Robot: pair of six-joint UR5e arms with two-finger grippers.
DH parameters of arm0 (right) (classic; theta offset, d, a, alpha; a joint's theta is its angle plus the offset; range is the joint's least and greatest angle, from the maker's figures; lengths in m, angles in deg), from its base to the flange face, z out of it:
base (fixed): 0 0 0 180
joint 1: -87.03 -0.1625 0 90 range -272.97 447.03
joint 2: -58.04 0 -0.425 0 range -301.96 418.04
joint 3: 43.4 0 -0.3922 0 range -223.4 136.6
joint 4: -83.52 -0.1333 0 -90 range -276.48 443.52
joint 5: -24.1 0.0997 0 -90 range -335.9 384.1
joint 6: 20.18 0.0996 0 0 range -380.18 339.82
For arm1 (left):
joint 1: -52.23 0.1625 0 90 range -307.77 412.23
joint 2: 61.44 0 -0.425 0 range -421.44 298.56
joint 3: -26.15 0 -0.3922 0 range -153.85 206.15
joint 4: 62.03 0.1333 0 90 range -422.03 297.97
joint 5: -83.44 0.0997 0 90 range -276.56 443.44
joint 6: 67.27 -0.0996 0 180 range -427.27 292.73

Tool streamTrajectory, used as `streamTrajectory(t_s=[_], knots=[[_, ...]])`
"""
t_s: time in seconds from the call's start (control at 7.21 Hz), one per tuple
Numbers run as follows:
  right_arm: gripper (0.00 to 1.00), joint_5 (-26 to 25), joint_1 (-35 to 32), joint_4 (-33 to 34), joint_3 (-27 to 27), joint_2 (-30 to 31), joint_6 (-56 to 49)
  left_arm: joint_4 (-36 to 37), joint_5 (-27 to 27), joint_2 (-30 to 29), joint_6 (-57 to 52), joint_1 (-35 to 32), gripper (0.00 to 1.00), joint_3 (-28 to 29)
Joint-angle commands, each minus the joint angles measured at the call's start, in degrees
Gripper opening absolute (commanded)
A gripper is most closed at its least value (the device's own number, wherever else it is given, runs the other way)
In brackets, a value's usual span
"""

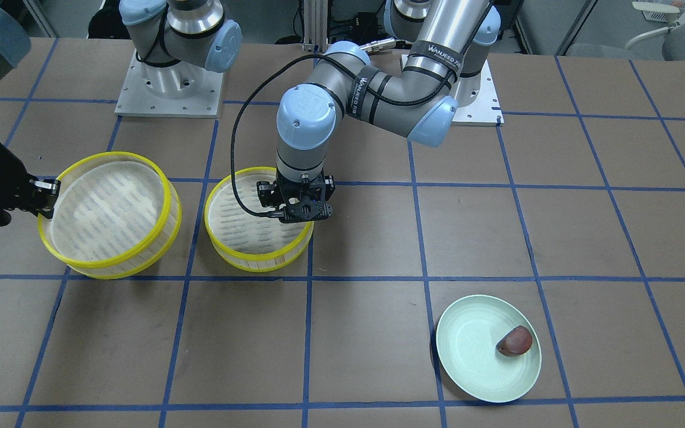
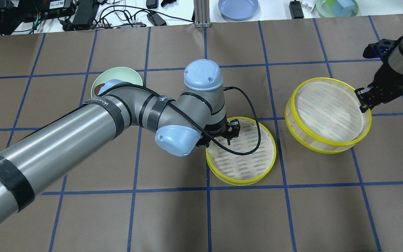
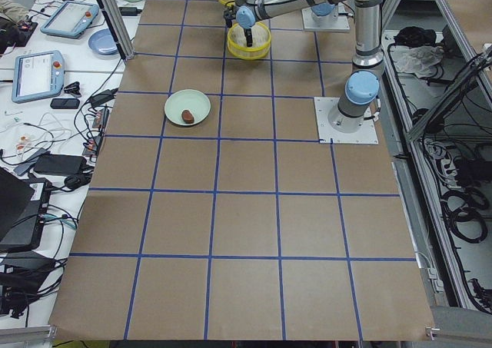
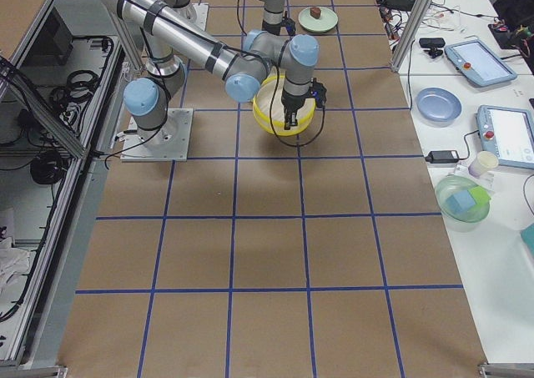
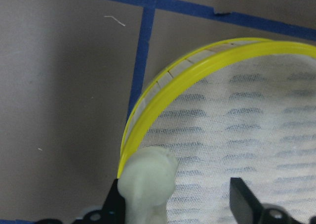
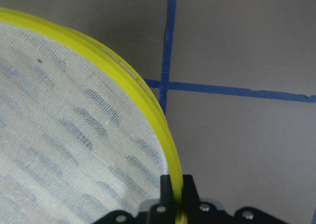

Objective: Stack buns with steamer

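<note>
One steamer tier [image 1: 257,255] stands flat at the table's middle. My left gripper [image 1: 301,211] hangs over its edge, also seen in the overhead view [image 2: 219,140]. In the left wrist view the gripper [image 5: 180,204] is open. The pale cream bun [image 5: 147,182] rests against one finger just inside the yellow rim [image 5: 163,98], with a gap to the other finger [image 5: 243,199]. My right gripper [image 1: 45,199] is shut on the rim [image 6: 148,103] of the second tier [image 2: 327,115], which is tilted. The dark brown bun [image 1: 515,340] lies on the green plate [image 1: 473,356].
The left arm's forearm and elbow [image 2: 173,115] stretch across the table's left half in the overhead view and cover part of the green plate [image 2: 117,75]. A black cable [image 1: 234,148] loops over the middle tier. Blue tape lines grid the brown table.
</note>
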Motion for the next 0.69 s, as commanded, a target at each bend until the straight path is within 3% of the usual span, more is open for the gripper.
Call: streamTrajectory(t_s=[0.0, 0.28, 0.55], knots=[[0.00, -0.1, -5.8, -1.7, -3.0, 2.7, 7.7, -0.2, -2.0, 0.3, 0.5, 0.0, 1.00, 0.7], [0.00, 0.3, -6.6, -1.7, -4.2, 3.5, 9.6, -0.3, -2.3, 0.9, 0.4, 0.2, 1.00, 1.1], [0.00, -0.2, -11.3, -1.7, -4.4, 3.6, 18.9, -7.8, 1.6, 2.7, -13.6, 9.0, 1.00, 5.6]])
